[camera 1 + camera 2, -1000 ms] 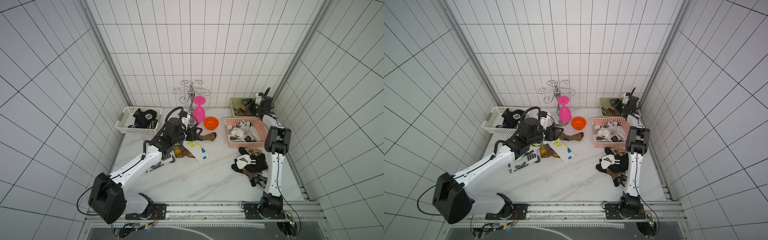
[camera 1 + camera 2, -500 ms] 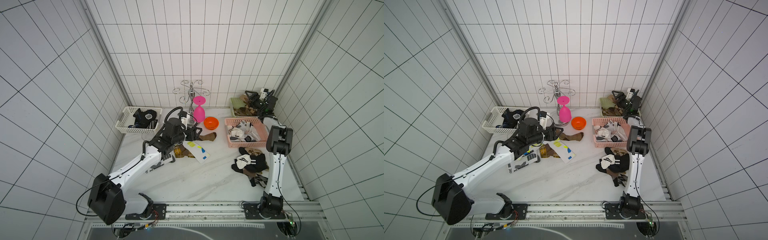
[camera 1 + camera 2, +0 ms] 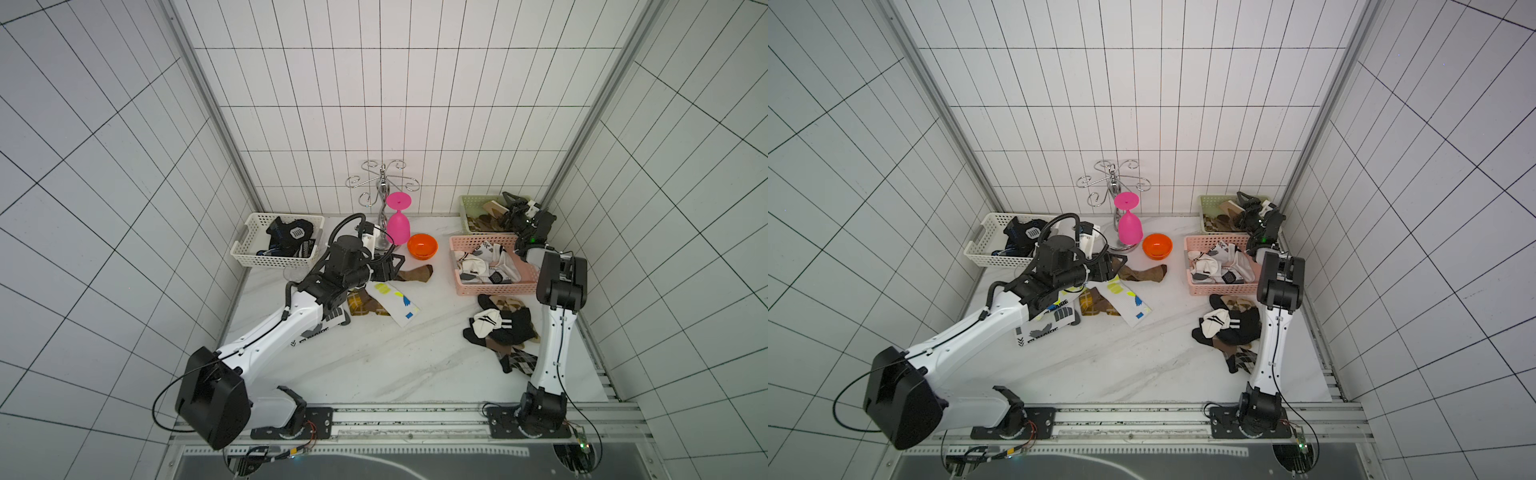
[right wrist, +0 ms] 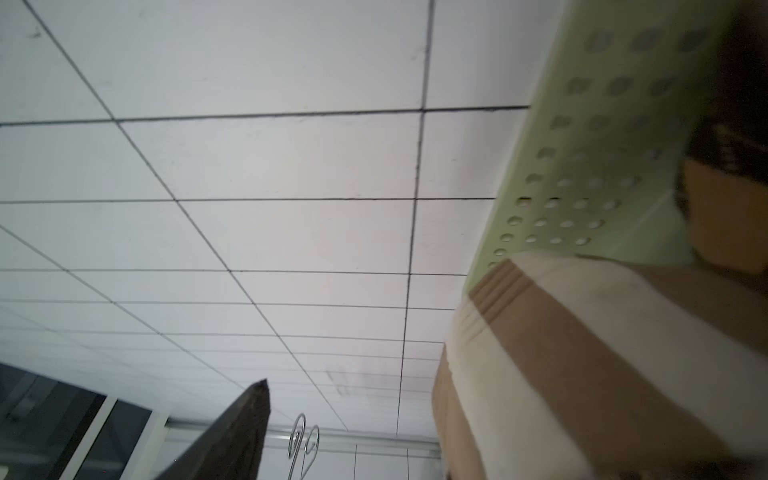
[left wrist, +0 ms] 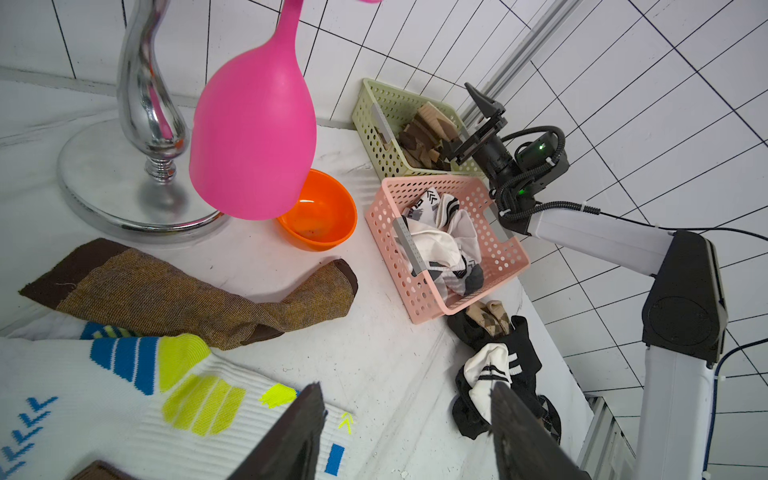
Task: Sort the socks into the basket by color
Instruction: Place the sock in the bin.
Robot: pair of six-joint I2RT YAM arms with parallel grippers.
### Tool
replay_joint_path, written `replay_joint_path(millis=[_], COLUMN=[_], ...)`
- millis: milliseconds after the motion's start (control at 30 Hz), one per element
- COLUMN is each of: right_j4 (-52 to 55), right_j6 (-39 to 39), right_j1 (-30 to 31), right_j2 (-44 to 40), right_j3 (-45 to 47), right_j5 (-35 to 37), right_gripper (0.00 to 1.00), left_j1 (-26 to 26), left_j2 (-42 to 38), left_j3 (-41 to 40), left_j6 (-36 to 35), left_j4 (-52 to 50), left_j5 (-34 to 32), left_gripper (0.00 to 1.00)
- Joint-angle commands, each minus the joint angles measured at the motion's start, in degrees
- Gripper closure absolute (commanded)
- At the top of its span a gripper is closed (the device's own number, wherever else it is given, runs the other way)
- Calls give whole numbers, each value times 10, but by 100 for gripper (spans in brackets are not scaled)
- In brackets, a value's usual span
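Each of the three baskets takes one colour, and this explains where I stand: the white basket (image 3: 270, 262) has the black socks, the pink basket (image 3: 494, 287) the white ones, the green basket (image 3: 467, 203) the brown ones. My right gripper (image 3: 509, 208) hangs just over the green basket with its fingers well apart and, as far as I can see, nothing between them. I judge it is there because brown socks belong in that one. My left gripper (image 5: 406, 386) is low over the loose socks in the middle of the table, fingers also wide apart and empty, to choose the next sock.

The brown sock (image 5: 187, 295) lies flat near it. Its long axis goes across the table from the foot of the chrome stand (image 5: 137, 104) toward the pink basket: the dark toe points at that basket and the dark cuff is by the stand. The white sock with yellow and blue prints (image 5: 124, 395) lies just beside it, its long axis slanted toward the front of the table — which end is the cuff I cannot tell. A mixed pile of socks (image 3: 505, 328) waits beside my right arm, in front of the pink basket
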State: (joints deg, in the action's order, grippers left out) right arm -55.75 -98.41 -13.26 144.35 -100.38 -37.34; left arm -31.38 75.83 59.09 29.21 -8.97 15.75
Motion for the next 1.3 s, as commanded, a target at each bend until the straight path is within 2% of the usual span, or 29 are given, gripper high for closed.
replay_joint_path(millis=[0, 167, 300, 400, 567, 667, 833, 1067, 1267], right_j4=[-71, -139, -72, 27, 240, 396, 512, 521, 601], right_j6=[-155, -255, -210, -120, 107, 259, 447, 580, 662], right_j1=[-1, 6, 5, 5, 9, 16, 34, 69, 86], right_j2=[-24, -2, 2, 9, -14, -24, -56, -123, -108], right_j3=[69, 26, -46, -114, -162, -197, -200, -164, -243], right_j5=[58, 104, 81, 30, -13, 9, 93, 158, 192], right_gripper=[23, 23, 23, 23, 22, 22, 23, 24, 22], left_j1=[3, 2, 2, 2, 2, 2, 2, 2, 2], left_j2=[4, 7, 9, 11, 12, 15, 16, 15, 17], left_j3=[1, 1, 3, 3, 2, 2, 2, 1, -2], left_j6=[6, 8, 8, 9, 8, 10, 12, 11, 13], left_j4=[14, 13, 14, 17, 17, 19, 20, 19, 24], left_j5=[6, 8, 6, 6, 5, 9, 14, 11, 13], left_gripper=[36, 36, 36, 36, 36, 36, 36, 36, 36])
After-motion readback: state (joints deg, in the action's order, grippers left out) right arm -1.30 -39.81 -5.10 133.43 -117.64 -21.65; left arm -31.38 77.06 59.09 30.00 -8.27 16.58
